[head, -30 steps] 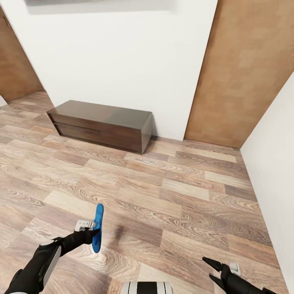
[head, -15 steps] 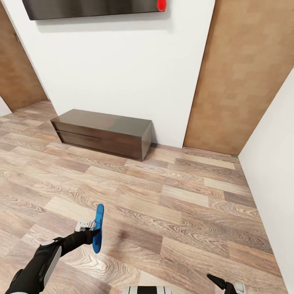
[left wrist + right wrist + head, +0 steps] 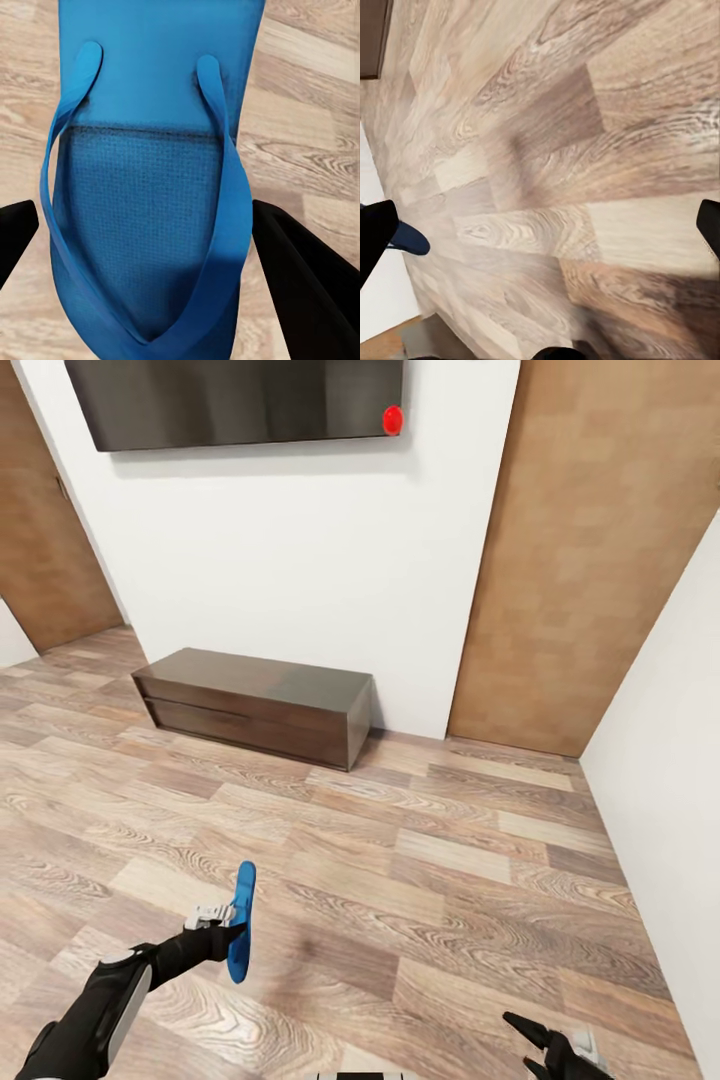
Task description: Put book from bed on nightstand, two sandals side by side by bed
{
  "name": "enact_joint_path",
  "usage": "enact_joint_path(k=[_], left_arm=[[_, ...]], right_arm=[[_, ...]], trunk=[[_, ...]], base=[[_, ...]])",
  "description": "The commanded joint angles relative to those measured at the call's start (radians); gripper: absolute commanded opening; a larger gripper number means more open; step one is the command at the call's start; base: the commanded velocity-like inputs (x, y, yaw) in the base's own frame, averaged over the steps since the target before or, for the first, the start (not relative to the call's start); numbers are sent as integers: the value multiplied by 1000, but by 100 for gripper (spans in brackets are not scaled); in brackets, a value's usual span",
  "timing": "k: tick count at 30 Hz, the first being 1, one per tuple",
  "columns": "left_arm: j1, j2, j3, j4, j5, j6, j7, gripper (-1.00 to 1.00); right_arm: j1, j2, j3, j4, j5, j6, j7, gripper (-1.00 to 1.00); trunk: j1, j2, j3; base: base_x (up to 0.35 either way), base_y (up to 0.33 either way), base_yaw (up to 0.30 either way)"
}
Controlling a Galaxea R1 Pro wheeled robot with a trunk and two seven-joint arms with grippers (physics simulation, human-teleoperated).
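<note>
A blue sandal (image 3: 240, 922) is held on edge above the wood-plank floor (image 3: 450, 860) by the left gripper (image 3: 228, 930), its jaws clamped across the light, flexible sole, judged best gripped mid-sole; the right gripper (image 3: 540, 1043) is spread wide, empty

Sandal (image 3: 150, 225): toe and heel ends cropped between the left gripper's (image 3: 150, 247) fingers. Right gripper (image 3: 545, 1050): body cropped.

A long dark cabinet (image 3: 257, 703) stands on plank floor (image 3: 420, 870) against a white wall (image 3: 300, 570) under a dark screen (image 3: 240, 400).
</note>
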Motion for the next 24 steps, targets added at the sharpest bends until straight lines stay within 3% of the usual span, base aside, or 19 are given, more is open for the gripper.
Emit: enact_joint_path(k=[1,3,6,7,10,12,16,20,24], left_arm=[[1,-1,3,-1,-3,7,-6,-100],[3,0,3,-1,-3,6,-6,-100],[6,-1,3,8,-3,5,-8,-100],[7,-1,2,14,-3,5,-8,-100],[8,-15,2,71,-5,2,-8,-100],[8,-24,2,106,-6,0,-6,-100],[8,-35,1,178,-8,-5,-5,-100],[8,-39,1,232,-8,-15,-3,-100],[8,-40,2,308,-10,-70,1,-100]], right_arm=[[0,0,0,-11,17,-12,1,100],[0,0,3,-18,72,-64,0,100],[0,4,8,-19,267,-216,-2,100],[0,6,8,-19,306,-240,-3,100],[0,13,6,6,518,-359,-7,100],[1,14,4,40,575,-400,-7,100],[1,13,1,100,623,-446,-5,100],[1,13,-2,145,632,-457,-5,100],[1,14,-1,167,635,-462,-6,100]], trunk=[[-1,0,3],[-2,0,11],[-3,1,22],[-3,1,26],[-5,2,38],[-6,3,46],[-7,3,61],[-9,4,77],[-11,5,92]], base=[[0,0,0],[0,0,0],[0,0,0],[0,0,0],[0,0,0],[0,0,0],[0,0,0],[0,0,0],[0,0,0]])
